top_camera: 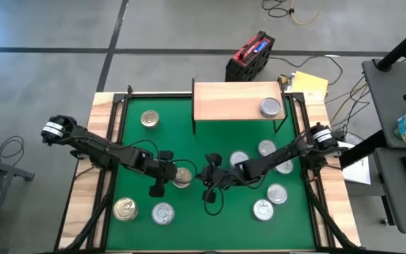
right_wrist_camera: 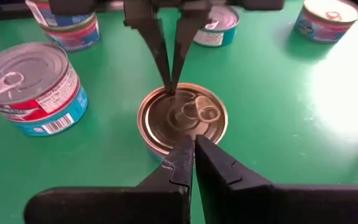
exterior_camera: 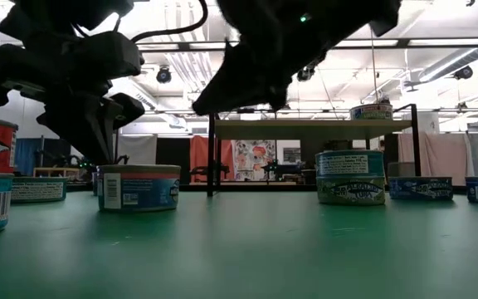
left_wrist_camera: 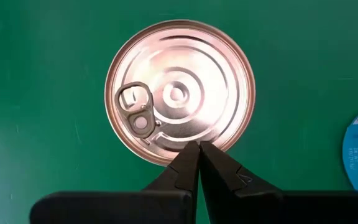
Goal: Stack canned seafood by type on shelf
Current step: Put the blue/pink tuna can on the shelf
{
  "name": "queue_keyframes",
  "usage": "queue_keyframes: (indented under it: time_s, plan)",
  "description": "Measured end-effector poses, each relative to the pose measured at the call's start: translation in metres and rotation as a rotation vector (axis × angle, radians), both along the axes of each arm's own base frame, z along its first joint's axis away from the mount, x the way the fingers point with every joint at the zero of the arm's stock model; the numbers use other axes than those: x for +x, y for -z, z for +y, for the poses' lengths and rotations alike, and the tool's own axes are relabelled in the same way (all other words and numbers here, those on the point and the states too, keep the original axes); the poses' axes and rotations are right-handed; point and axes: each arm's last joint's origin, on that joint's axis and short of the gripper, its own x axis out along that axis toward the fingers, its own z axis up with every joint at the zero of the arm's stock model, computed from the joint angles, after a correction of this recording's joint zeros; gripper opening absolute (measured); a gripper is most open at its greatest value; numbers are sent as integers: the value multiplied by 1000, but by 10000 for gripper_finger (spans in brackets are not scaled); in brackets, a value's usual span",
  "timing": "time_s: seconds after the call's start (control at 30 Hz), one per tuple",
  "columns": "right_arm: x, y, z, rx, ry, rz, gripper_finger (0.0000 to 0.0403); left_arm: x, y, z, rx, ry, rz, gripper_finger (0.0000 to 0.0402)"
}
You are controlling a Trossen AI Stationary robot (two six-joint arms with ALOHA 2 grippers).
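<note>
Gold-topped can (top_camera: 182, 176) at mid-mat (top_camera: 189, 134), upright, pull-tab up. Left tool (left_wrist_camera: 199, 144) clenched, empty, its tips poised at the can's rim; right tool (right_wrist_camera: 193, 142) clenched, empty, just beside the same can on the opposite side, so the can lies between both tools. Shelf (top_camera: 228, 101) at the mat's far edge, one silver can (top_camera: 271, 107) on its right end. Other cans scattered across the mat, several under the right arm.
</note>
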Motion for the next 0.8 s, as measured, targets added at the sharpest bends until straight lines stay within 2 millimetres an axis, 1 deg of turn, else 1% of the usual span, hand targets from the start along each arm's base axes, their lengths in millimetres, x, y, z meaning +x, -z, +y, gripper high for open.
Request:
queue_keyframes:
  time_s: [0.1, 0.3, 0.43, 0.63, 0.8]
  plan:
    - [7, 6, 3, 31, -13, 9, 9, 0, -1, 0, -1, 2, -1, 0]
    - [8, 9, -1, 114, 39, 11, 9, 0, -1, -1, -1, 0, 1, 0]
    - [8, 11, -10, 178, 95, 22, 9, 0, 1, -1, -5, -6, 3, 0]
    - [13, 15, -27, 321, 30, 70, 10, -1, 2, -2, -7, -9, -3, 0]
    - [14, 18, -39, 334, 63, 77, 26, -1, 3, -2, -10, -13, -2, 0]
